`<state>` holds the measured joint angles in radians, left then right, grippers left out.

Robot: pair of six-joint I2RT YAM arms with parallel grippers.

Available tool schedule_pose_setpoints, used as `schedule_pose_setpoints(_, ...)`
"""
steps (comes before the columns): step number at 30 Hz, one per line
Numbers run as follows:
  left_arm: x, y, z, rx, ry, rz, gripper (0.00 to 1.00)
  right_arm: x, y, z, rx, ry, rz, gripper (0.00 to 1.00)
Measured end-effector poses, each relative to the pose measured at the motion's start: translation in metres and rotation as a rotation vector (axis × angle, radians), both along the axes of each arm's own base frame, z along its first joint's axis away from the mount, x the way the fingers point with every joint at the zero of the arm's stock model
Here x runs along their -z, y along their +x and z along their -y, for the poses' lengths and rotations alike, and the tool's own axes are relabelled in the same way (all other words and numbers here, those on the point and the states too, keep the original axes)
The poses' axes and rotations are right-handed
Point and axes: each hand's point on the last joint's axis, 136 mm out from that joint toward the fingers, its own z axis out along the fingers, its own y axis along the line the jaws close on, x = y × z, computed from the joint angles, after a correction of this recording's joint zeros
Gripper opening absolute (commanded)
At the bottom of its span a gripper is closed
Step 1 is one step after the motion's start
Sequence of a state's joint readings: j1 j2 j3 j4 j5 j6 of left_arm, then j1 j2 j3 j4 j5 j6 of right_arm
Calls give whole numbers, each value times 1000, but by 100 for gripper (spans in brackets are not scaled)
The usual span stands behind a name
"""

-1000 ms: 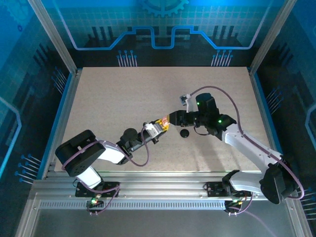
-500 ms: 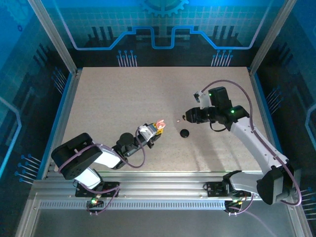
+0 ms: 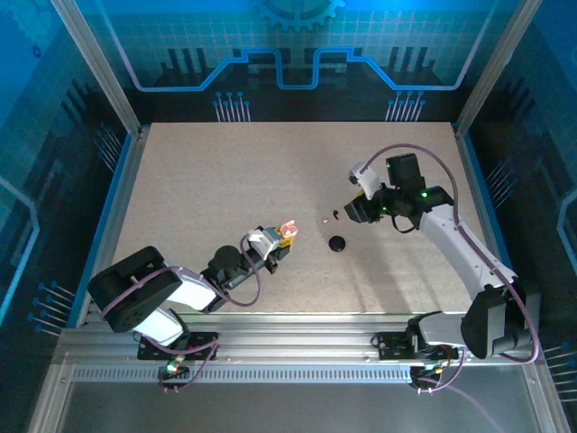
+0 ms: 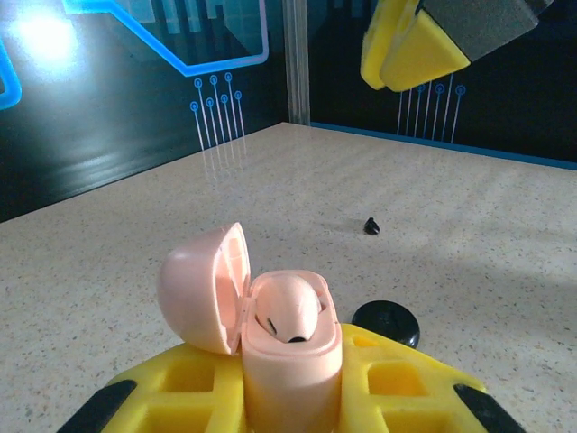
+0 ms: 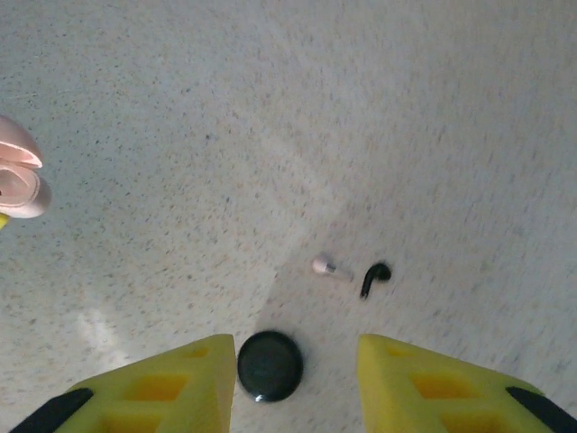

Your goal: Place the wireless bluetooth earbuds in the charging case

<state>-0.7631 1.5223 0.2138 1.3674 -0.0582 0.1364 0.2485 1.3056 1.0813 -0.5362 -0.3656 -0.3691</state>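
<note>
My left gripper [image 4: 288,401] [image 3: 270,242] is shut on the pink charging case [image 4: 290,361] [image 3: 287,228], held upright with its lid [image 4: 203,289] swung open to the left. One pale pink earbud [image 4: 290,311] sits inside the case. On the table lie another pink earbud [image 5: 323,265] [image 3: 325,219] and, right beside it, a black earbud [image 5: 373,276] [image 4: 370,225] [image 3: 334,215]. My right gripper [image 5: 293,354] [image 3: 349,210] hovers open above the table just right of these two, with nothing between its yellow fingers [image 5: 424,379].
A black round case [image 5: 269,364] [image 3: 337,244] [image 4: 386,322] lies shut on the table between the two grippers, near the loose earbuds. The speckled table [image 3: 225,171] is ringed by blue-lit walls and a metal frame.
My right gripper has drawn back to the right, away from the pink case, and its jaws have widened a little. My left gripper has pulled slightly back and left with the case.
</note>
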Motion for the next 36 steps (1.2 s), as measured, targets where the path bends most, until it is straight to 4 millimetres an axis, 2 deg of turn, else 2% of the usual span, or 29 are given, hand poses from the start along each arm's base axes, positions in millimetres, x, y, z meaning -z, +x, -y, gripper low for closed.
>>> schedule_pose_setpoints(5,-5,0,-2,-10,-12,2,20,-12,3,-8,-191,-47,181,38)
schedule_pose_setpoints(8,-5,0,-4,-18,-9,-1,20,-12,2,-13,-304,-85,264,38)
schedule_pose_setpoints(16,1,1,-7,-35,16,-34,19,21,18,-17,-507,-193,297,36)
schedule_pose_setpoints(22,-6,1,-8,-37,16,-52,19,34,32,-17,-592,-277,268,36)
schedule_pose_setpoints(31,-3,-3,-11,-37,48,-84,19,80,33,-18,-701,-410,153,36)
schedule_pose_setpoints(36,1,-4,-12,-37,67,-104,19,93,32,-22,-748,-436,129,37)
